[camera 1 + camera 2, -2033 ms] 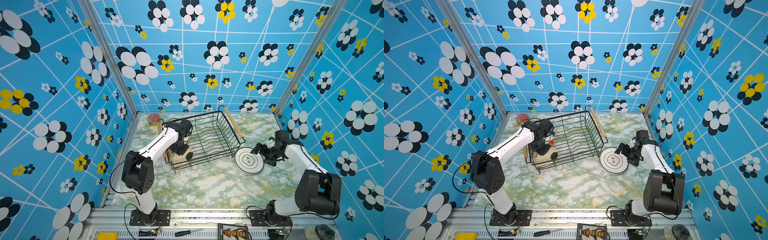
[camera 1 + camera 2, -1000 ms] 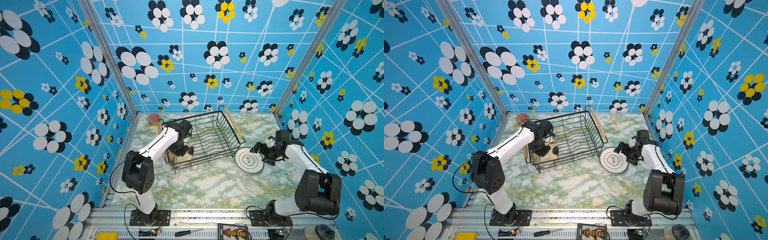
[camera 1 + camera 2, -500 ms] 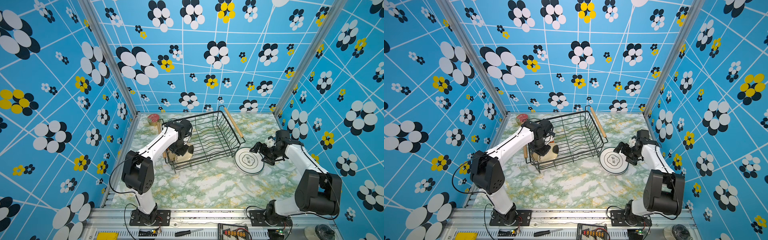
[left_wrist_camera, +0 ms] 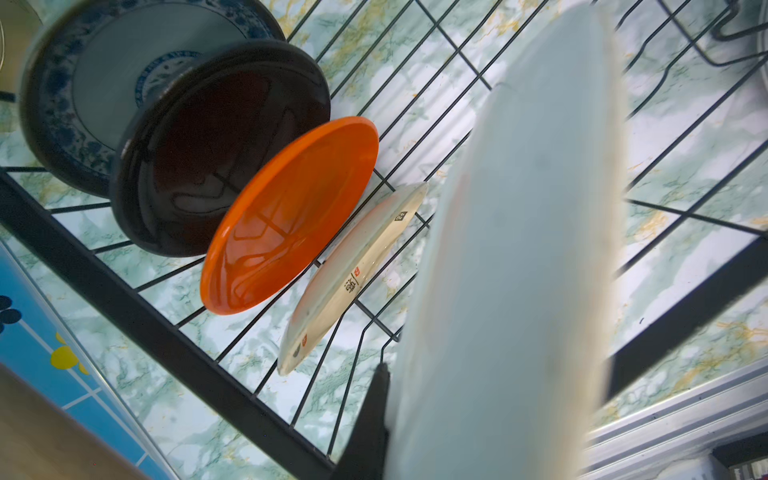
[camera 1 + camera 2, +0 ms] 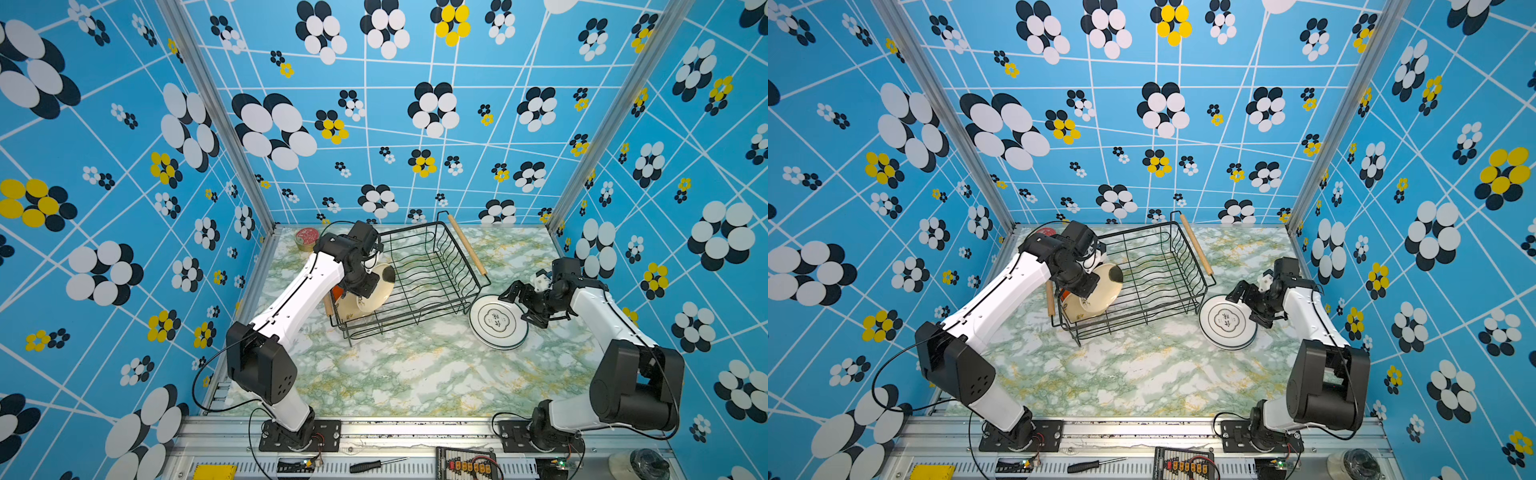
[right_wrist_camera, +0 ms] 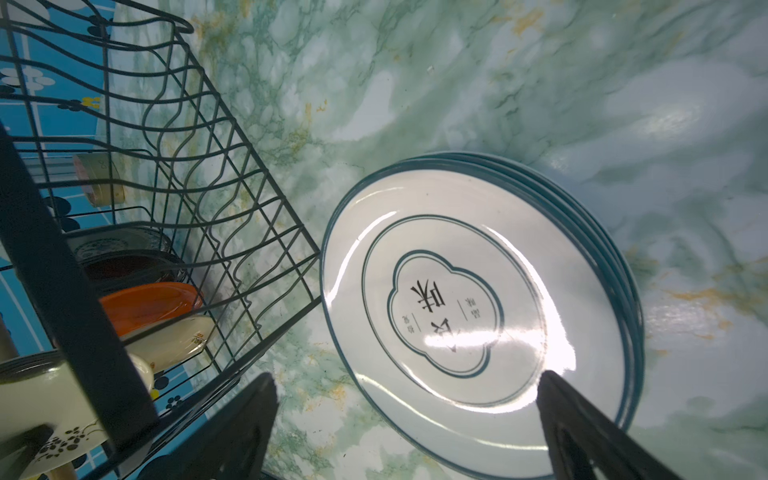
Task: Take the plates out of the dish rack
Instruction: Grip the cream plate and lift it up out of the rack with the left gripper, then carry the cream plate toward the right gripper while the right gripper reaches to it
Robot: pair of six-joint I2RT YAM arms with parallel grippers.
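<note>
1. Where it tilts above the dish rack (image 5: 430,276), the cream plate (image 5: 381,297) sits pinched in the left claw (image 5: 366,286).
2. Beneath that claw stand an orange plate (image 4: 291,216) and a black plate (image 4: 216,153).
3. Right claw (image 5: 521,306): wide, empty, beside the white stack (image 5: 496,323) on the counter (image 5: 415,374).

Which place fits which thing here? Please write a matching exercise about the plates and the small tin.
1. white plate stack
2. orange plate
3. cream plate with dark patch
4. red-lidded tin

a. clamped in the left gripper
b. far left corner of the table
c. leaning inside the dish rack
d. on the table, right of the dish rack

Pairs: 1-d, 2-c, 3-a, 4-b
</note>
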